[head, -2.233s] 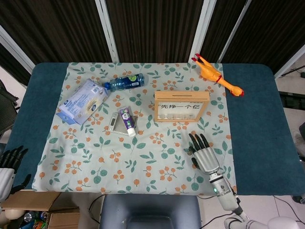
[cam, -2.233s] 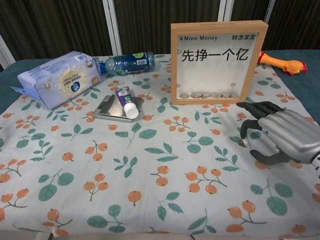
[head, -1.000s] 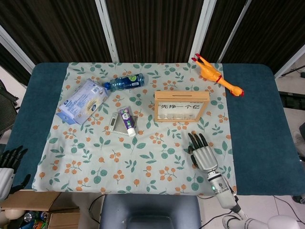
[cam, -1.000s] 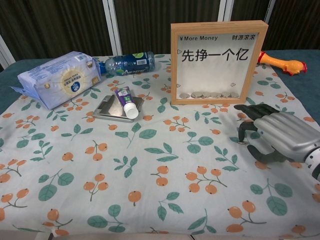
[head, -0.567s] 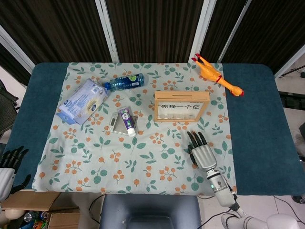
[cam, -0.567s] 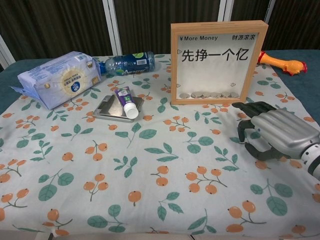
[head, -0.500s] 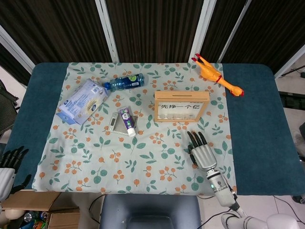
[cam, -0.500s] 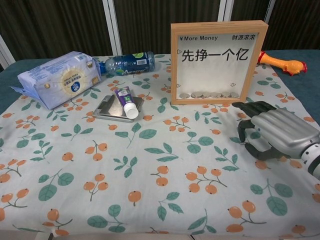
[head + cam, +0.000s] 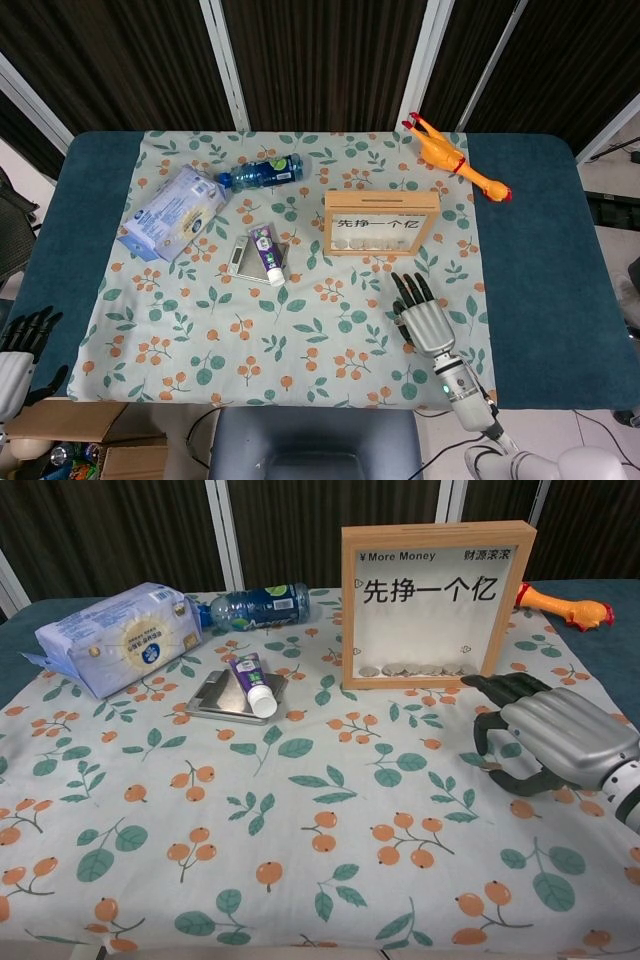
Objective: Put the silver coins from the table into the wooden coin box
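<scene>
The wooden coin box (image 9: 381,222) (image 9: 433,605) stands upright at the middle right of the flowered cloth, with several silver coins (image 9: 418,669) lined along its bottom behind the glass. My right hand (image 9: 424,318) (image 9: 548,738) rests palm down just in front of the box's right corner. Its thumb and a finger curl toward each other under the palm. The coin seen there earlier still shows at the thumb's tip. My left hand (image 9: 20,345) hangs off the table's near left corner, fingers apart, holding nothing.
A tissue pack (image 9: 172,212) and a water bottle (image 9: 262,171) lie at the back left. A toothpaste tube (image 9: 268,252) rests on a small metal scale (image 9: 232,697). A rubber chicken toy (image 9: 455,158) lies at the back right. Blue table (image 9: 540,260) borders the cloth.
My right hand has crept forward toward the coin box. The coin that lay by its fingertip is still visible at the thumb's tip. The left hand stayed put.
</scene>
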You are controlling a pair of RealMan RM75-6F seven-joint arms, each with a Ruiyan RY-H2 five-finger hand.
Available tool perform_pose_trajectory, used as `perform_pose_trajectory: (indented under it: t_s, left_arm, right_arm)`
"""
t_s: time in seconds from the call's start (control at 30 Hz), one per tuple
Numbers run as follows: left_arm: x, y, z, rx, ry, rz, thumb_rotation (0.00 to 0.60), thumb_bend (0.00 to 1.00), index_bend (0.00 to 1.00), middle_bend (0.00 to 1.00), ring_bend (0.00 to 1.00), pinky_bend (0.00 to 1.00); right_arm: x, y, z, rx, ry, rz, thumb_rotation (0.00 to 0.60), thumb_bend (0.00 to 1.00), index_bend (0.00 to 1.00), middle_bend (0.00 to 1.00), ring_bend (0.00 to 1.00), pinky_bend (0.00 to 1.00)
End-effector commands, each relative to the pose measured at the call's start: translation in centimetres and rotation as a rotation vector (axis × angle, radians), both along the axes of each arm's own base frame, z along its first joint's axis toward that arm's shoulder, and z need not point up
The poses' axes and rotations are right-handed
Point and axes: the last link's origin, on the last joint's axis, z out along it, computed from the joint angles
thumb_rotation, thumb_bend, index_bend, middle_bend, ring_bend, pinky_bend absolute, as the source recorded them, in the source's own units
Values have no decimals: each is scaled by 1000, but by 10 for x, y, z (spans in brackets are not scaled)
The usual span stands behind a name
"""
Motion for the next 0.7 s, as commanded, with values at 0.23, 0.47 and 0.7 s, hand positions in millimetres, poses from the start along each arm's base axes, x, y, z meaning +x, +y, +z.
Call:
perform_pose_trajectory:
  t_s: [0.23,0.47,0.7]
  left_arm:
    - [0,-1,0,-2,3,-1,600,361,0,0,0,0]
    - [1,1,-1,-5,4,-2,600,359,0,0,0,0]
    - [0,1,-1,-4,3,0,600,361,0,0,0,0]
  right_arm:
    - [1,-2,0,-2,-8,3,600,383,638,108,0,0]
    - [0,-2,0,3,-5,-8,600,465,648,118,0,0]
    - [1,-3,-1,4,-7,-9,600,500,653,121,0,0]
